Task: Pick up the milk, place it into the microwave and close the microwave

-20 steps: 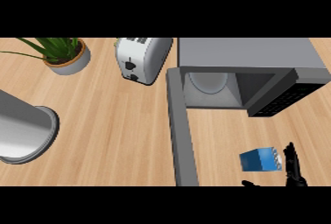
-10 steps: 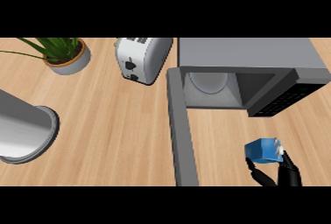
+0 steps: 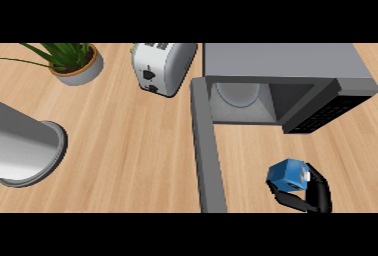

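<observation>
A small blue milk carton (image 3: pixel 288 174) with a white patch is off the counter at the lower right, tilted, with my right hand (image 3: pixel 314 194) curled round it from the right and below. The grey microwave (image 3: pixel 284 62) stands at the top right with its cavity (image 3: pixel 244 102) facing me and a white plate inside. Its door (image 3: pixel 208 150) is swung out toward me, a long grey bar just left of the carton. The black control panel (image 3: pixel 325 112) is on the microwave's right. My left hand does not show.
A white toaster (image 3: pixel 162 67) stands left of the microwave. A potted plant (image 3: pixel 74 62) is at the top left. A large grey round pot (image 3: pixel 26 150) sits at the left edge. Bare wooden counter (image 3: pixel 133 150) lies between pot and door.
My right hand has closed round the milk carton and raised it off the counter, moving it slightly up and left toward the microwave's opening.
</observation>
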Action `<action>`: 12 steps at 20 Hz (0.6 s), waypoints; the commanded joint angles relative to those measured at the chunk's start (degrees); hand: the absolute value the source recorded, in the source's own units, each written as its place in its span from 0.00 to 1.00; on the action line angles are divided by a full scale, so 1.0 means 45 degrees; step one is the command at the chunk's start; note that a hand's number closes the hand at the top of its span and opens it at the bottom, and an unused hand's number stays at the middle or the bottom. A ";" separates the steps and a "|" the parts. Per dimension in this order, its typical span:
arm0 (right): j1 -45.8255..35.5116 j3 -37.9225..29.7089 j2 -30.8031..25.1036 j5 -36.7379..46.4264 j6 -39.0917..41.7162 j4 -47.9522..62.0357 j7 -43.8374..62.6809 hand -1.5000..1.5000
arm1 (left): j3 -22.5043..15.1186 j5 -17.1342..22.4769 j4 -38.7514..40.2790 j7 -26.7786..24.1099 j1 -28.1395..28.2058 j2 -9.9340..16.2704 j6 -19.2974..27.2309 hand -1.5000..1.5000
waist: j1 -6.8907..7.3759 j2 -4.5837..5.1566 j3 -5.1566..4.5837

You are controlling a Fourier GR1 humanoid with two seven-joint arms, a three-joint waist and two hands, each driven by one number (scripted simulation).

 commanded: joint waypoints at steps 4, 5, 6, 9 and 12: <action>-0.2496 0.0917 -0.0351 0.0626 0.1728 0.1704 0.0003 1.00 | -0.0261 0.1355 -0.1018 0.0232 -0.0249 0.0241 -0.0001 0.00 | 0.0264 0.0096 0.0060; -0.2564 0.1023 -0.0083 0.0674 0.1834 0.1884 -0.0413 1.00 | -0.0289 0.1679 -0.1510 0.0206 0.0136 0.0179 -0.0100 0.00 | 0.0441 0.0095 0.0080; -0.2611 0.1234 -0.0526 0.0830 0.2481 0.1971 -0.0375 1.00 | -0.0104 0.1508 -0.1069 0.0149 -0.0205 0.0094 0.0282 0.00 | 0.0186 0.0080 0.0051; -0.3668 0.1123 0.0038 0.0792 0.2000 0.2704 -0.0351 1.00 | -0.0005 0.1767 -0.0975 0.0133 -0.0058 0.0294 -0.0137 0.00 | 0.0153 0.0074 0.0041; -0.4412 0.1275 0.0129 0.1224 0.1398 0.3406 -0.0624 1.00 | 0.0563 0.2019 -0.0709 -0.0011 -0.0014 0.0573 -0.0251 0.00 | 0.0154 0.0083 0.0038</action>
